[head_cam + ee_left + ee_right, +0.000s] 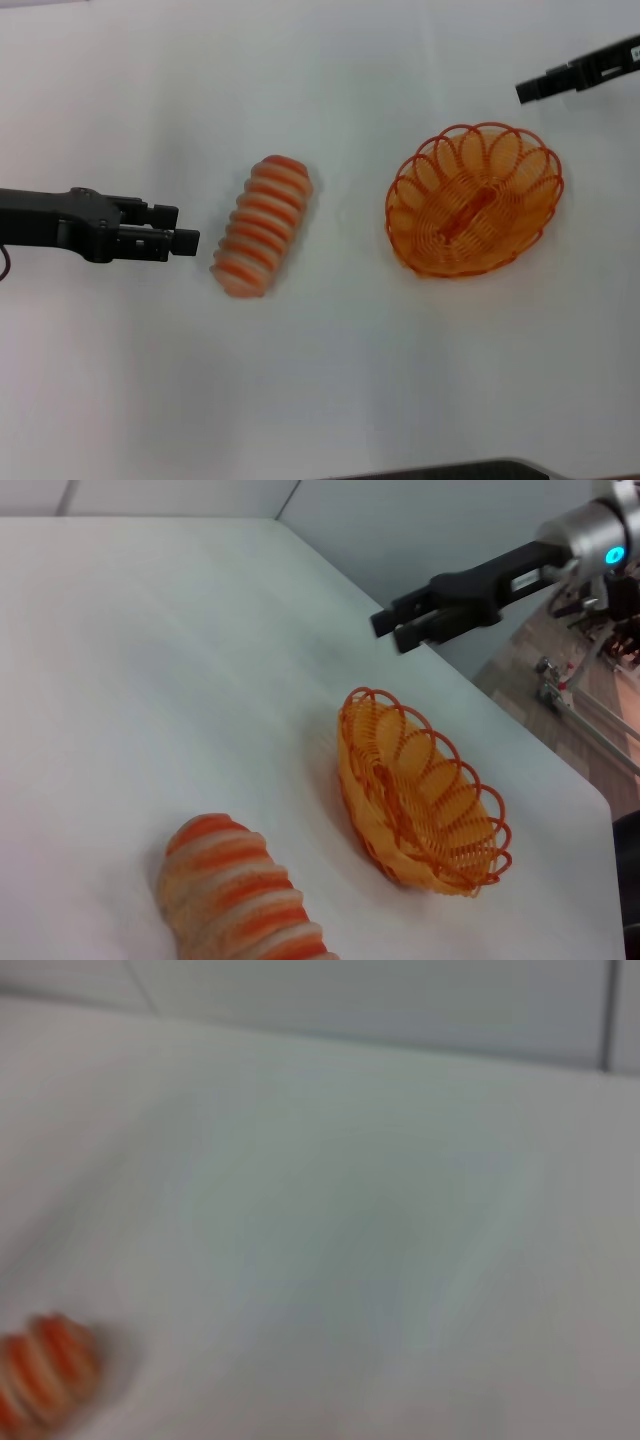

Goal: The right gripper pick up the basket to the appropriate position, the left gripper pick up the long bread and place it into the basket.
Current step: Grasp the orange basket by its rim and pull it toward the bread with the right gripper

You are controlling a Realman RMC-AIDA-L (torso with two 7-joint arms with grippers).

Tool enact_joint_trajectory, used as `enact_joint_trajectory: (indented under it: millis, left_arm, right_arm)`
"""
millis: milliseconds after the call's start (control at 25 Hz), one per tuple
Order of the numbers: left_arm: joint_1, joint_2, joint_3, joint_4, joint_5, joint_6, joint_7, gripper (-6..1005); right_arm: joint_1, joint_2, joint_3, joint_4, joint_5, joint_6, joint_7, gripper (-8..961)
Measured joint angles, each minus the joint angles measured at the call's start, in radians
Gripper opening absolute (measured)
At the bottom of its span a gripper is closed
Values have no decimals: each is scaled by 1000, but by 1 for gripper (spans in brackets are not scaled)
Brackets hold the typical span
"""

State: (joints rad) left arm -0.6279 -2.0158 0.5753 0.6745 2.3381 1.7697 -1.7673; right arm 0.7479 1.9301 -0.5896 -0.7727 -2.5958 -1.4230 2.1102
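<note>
The long bread (pixel 263 226) lies on the white table left of centre, pale with orange-red ridges. It also shows in the left wrist view (pixel 236 898) and at the edge of the right wrist view (pixel 42 1372). The orange wire basket (pixel 474 199) stands empty to its right, apart from it, and shows in the left wrist view (pixel 420 792). My left gripper (pixel 180 228) is open, just left of the bread and not touching it. My right gripper (pixel 526 91) is raised beyond the basket at the far right and holds nothing. In the left wrist view (pixel 393 630) its fingers stand slightly apart.
The white table (pixel 330 380) carries only the bread and the basket. Its right edge (pixel 560 755) runs close behind the basket, with floor and metal stands beyond. A dark edge (pixel 470 470) shows at the table's front.
</note>
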Motion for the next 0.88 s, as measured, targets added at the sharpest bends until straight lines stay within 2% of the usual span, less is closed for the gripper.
enact_joint_trajectory:
  millis: [80, 440, 880]
  left_arm:
    - [3, -2, 0, -1, -1, -5, 2, 673]
    - [6, -3, 0, -3, 0, -6, 3, 673]
    - [3, -5, 0, -3, 2, -10, 3, 673]
  right_arm:
    - [1, 4, -44, 8, -23, 35, 24, 621]
    - [2, 9, -106, 44, -29, 45, 28, 616]
    - [-7, 18, -124, 73, -60, 37, 26, 611]
